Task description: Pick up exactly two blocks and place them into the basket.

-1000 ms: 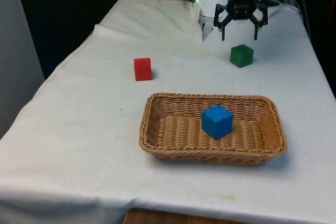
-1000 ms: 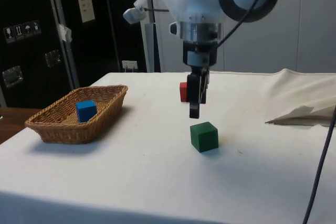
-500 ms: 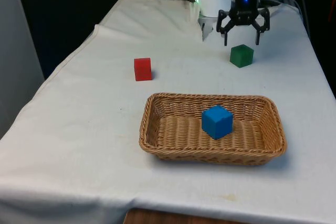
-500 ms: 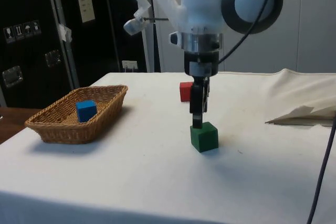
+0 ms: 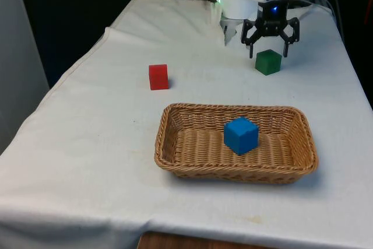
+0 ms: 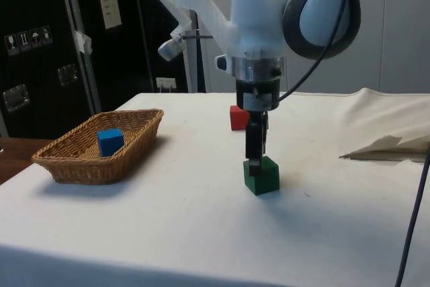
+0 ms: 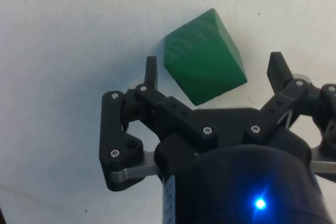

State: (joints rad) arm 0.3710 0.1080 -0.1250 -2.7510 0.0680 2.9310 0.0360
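One blue cube (image 5: pixel 240 135) lies in the wicker basket (image 5: pixel 175 150). Black jaws, spread apart, straddle the green cube (image 5: pixel 268 62) at the desk's one o'clock; lowering further comes next.

Even, bright indoor light; soft shadows, no harsh glare.

You get a well-lit white cloth (image 5: pixel 87 144) in the front view, with a black backdrop behind it. The basket (image 5: pixel 175 161) drops a faint shadow toward you, so light falls from above. The red block (image 5: pixel 158 77) and blue block (image 5: pixel 240 135) read saturated and crisp. From the side, the green block (image 6: pixel 261 176) throws a soft shadow on the cloth, and the cabinets (image 6: pixel 40 45) stay dark. In the wrist view the cloth looks bluish-grey, the gripper (image 7: pixel 216 72) is near-black with little detail, and the green block's lit face shows texture.
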